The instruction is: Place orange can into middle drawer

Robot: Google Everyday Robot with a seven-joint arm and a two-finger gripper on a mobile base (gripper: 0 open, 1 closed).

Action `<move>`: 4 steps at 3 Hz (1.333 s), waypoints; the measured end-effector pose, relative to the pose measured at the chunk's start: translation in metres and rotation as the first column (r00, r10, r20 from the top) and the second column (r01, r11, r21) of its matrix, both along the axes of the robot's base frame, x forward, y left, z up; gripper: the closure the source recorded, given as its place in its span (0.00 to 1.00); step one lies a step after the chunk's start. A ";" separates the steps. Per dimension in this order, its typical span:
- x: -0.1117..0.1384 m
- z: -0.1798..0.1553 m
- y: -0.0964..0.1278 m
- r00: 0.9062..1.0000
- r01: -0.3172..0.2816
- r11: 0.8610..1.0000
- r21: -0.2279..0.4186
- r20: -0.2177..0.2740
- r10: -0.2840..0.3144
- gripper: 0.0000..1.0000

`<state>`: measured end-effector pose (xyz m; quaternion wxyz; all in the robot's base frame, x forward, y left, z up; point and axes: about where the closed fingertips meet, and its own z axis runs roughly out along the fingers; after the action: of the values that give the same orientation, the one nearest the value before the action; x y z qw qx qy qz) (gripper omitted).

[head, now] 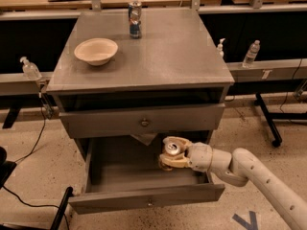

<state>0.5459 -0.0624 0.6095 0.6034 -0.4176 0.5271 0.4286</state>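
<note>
orange can: the mottled orange drink can with a silver top (171,149) is held above the right side of the open drawer's floor.
gripper: the cream two-finger gripper (169,156) is clamped around the can, its arm reaching in from the right.
middle drawer: the wide, shallow grey metal drawer (144,199) is pulled out, below the taller grey upper drawer front (142,121).
cabinet top: a cream round bowl (96,51) and a slim blue-and-silver can (135,19) stand apart.

From my seat, the cream gripper (167,153) hangs over the right side of the open grey metal middle drawer (144,199). Its fingers (172,164) wrap round the mottled orange can (171,148), so I see little but the silver top. The pale arm (268,176) runs off the lower right edge. The grey upper drawer (105,121) hides the middle drawer's far end.
</note>
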 end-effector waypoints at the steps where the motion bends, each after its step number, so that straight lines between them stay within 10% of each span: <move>1: 0.015 -0.019 0.004 0.999 -0.027 0.997 -0.066 -0.041 0.025 1.00; 4: 0.036 -0.084 0.034 0.990 -0.092 0.980 -0.176 -0.123 0.071 1.00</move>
<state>0.5820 -0.0285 0.5258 0.5133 -0.4663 0.5804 0.4268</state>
